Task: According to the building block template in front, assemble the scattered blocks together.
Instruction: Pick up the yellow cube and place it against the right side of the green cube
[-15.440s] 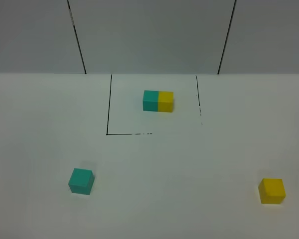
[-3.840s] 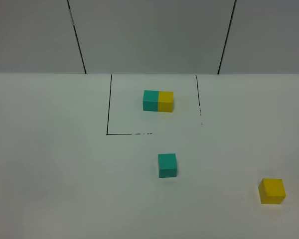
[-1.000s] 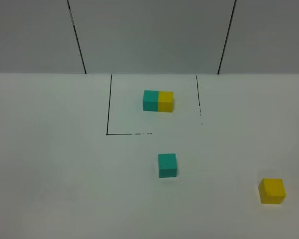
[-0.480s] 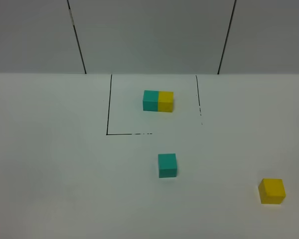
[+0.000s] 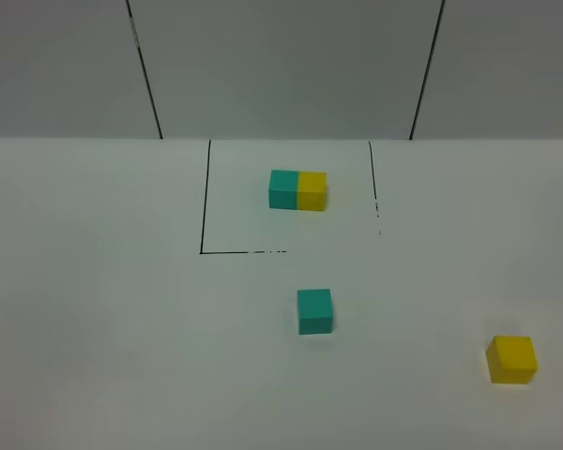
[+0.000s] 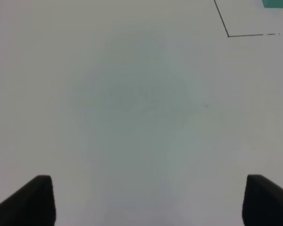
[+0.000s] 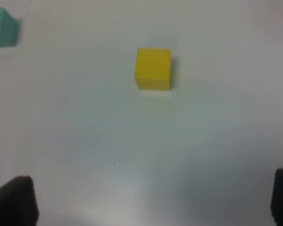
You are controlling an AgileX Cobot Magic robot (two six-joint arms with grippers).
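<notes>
**Both pairs of fingers spread wide, the two loose cubes well apart on the table**

The right fingers point(image 7: 13, 201) stand apart with only bare table point(image 7: 132, 155) between them. The yellow cube point(image 7: 153, 68) sits flat straight ahead of them, roughly on their centre line and clear of both tips. The teal cube point(image 5: 314, 310) lies farther ahead of these fingers and off toward the left arm's side, well apart from the yellow one.

The left fingers point(image 6: 35, 202) are also spread, with nothing between them but table. Ahead of them, toward the right arm's side, is a corner of the black outline point(image 6: 228, 34) drawn on the table. Just past that corner a sliver of teal shows, an edge of the building block template point(image 5: 297, 189). The template, teal half joined to yellow half, lies inside the outline, beyond the teal cube.
</notes>
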